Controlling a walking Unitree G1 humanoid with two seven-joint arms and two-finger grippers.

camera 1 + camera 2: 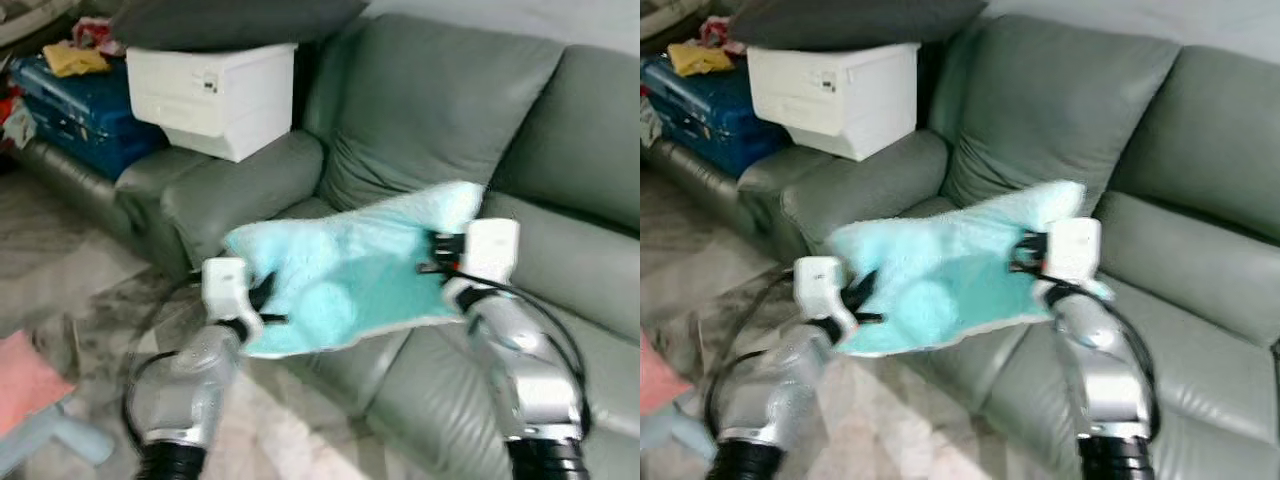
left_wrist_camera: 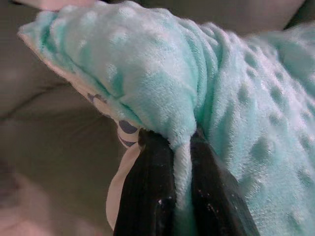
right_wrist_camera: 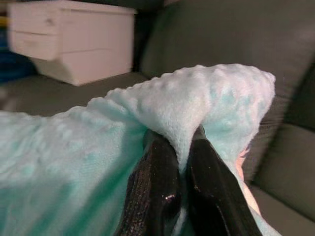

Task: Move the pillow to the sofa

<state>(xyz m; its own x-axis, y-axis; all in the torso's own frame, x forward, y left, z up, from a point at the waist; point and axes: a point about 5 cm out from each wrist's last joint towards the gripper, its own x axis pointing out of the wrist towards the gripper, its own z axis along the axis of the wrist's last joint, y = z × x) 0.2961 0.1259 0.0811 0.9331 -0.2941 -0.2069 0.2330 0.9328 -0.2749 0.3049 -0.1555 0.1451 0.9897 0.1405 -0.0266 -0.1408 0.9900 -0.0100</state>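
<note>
A mint-green plush pillow (image 1: 350, 275) hangs in the air between my two arms, above the front of the grey leather sofa (image 1: 560, 280). My left gripper (image 1: 266, 300) is shut on the pillow's left edge, and the left wrist view shows the fabric (image 2: 206, 93) pinched between the black fingers (image 2: 152, 196). On the opposite edge my right gripper (image 1: 438, 252) is shut too, with a fold of the pillow (image 3: 197, 103) squeezed between its fingers (image 3: 157, 191). The pillow sags in the middle and hides part of the seat cushion.
A white box (image 1: 212, 95) with a dark cushion (image 1: 230, 20) on top rests on the sofa armrest (image 1: 235, 185). Blue luggage (image 1: 85, 115) lies further left. A pink object (image 1: 25, 385) sits on something light blue at lower left.
</note>
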